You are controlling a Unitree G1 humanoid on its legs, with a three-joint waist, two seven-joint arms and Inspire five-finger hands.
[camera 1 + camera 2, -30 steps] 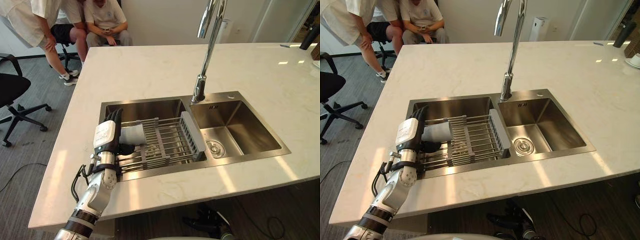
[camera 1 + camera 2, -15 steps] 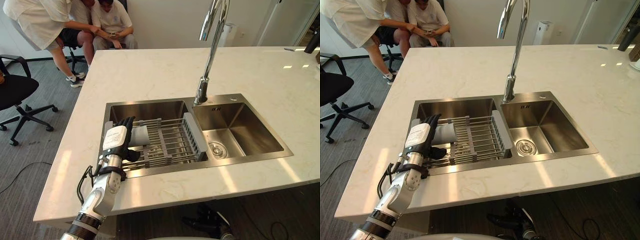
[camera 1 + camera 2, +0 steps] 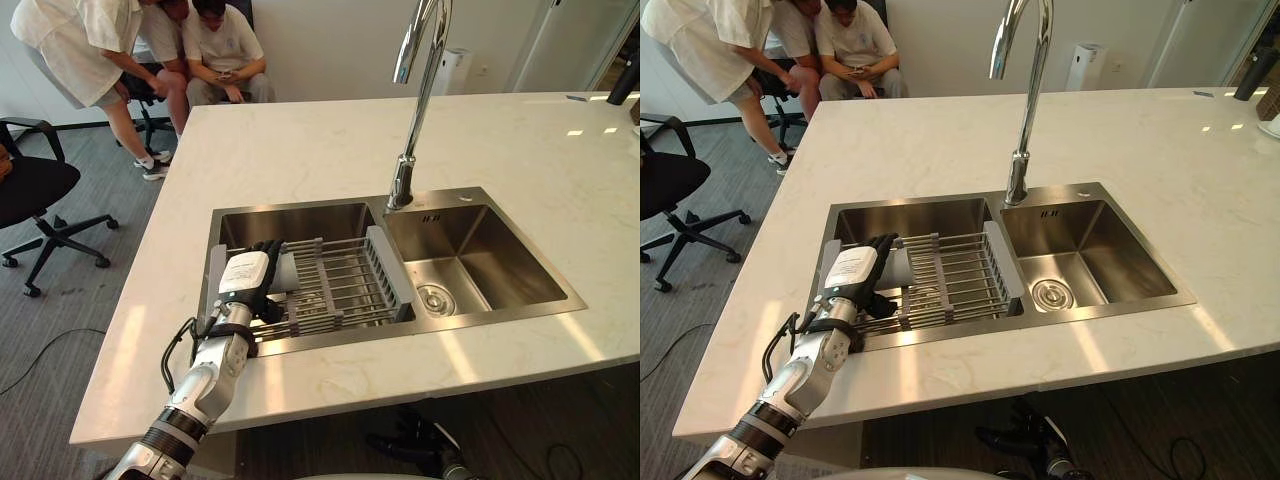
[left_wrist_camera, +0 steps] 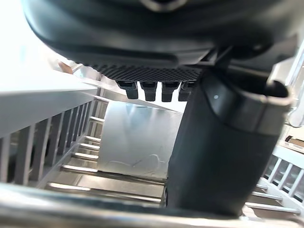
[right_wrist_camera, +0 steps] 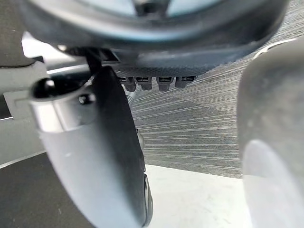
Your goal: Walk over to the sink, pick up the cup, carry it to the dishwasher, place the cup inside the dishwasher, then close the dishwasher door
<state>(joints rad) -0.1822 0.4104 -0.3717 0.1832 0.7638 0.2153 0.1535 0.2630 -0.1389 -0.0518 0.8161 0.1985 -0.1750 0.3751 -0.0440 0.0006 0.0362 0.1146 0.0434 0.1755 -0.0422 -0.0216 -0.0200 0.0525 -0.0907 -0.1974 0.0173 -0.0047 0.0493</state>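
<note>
Cup (image 3: 288,268) seems to lie on its side on the wire rack (image 3: 345,285), in the left bowl of the sink (image 3: 470,240), a bit left of the middle of the frame. It is grey and round. The left hand (image 3: 245,282) is right beside it, down in the sink. Its fingers (image 4: 152,90) look straight and its thumb (image 4: 223,142) sticks out, so the hand is wide open and holds nothing yet. I cannot tell if it touches the cup. The right hand (image 5: 156,61) hangs over the floor (image 5: 199,133) with loose fingers and nothing in it.

I think the cup is light and hard. Its side looks smooth, so it could slip or roll on the bars. It may break if it drops. A good place to hold it is round the middle, fingers on one side and thumb on the other.
</note>
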